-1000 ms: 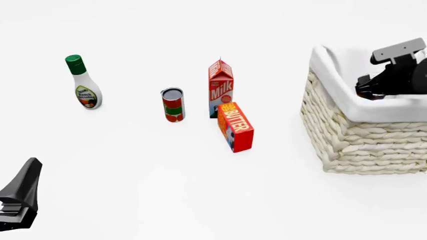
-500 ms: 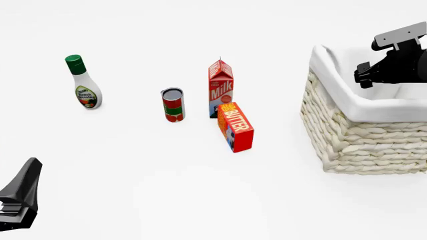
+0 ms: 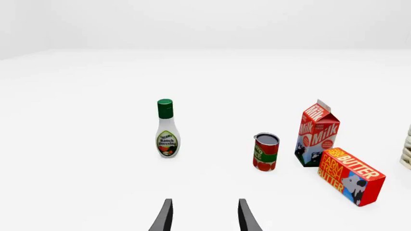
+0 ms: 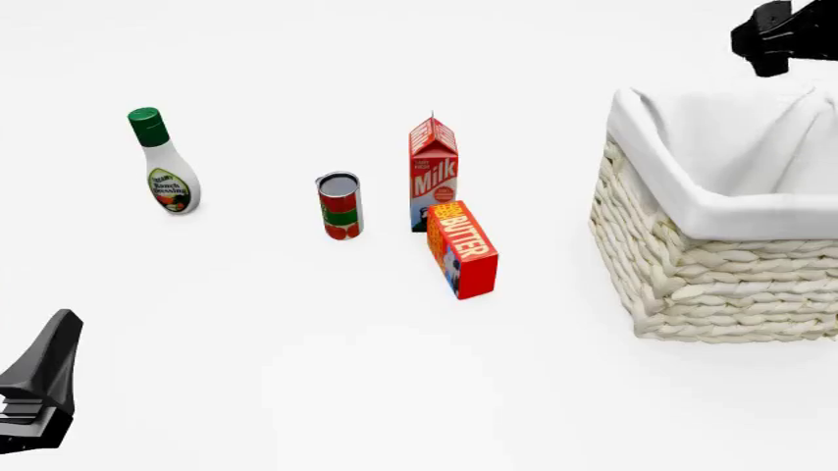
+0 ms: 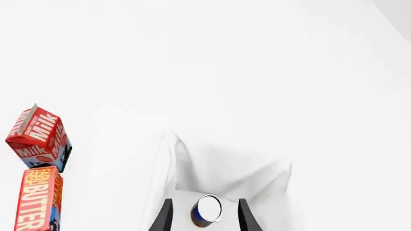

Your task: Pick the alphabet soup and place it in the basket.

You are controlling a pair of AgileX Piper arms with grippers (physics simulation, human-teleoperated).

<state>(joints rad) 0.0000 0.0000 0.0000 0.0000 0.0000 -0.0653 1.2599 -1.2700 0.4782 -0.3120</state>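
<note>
While both tools (image 3: pixel 202 216) (image 5: pixel 202 216) gape, cylindrical silvery-topped alphabet soup (image 5: pixel 206 211) lies inside woven wicker basket (image 4: pixel 713 275), white cloth-lined.

Alphabet soup (image 5: pixel 207 210) — silvery top, blue label — inside wicker basket (image 4: pixel 707 275), white-lined.

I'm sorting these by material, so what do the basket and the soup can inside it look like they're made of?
The basket looks like pale woven wicker, matte, with braided rows on its wall and a white cloth lining folded over the rim. The alphabet soup, lying inside it, looks like metal: a pale silvery top, with a blue-and-orange label, probably paper.
</note>
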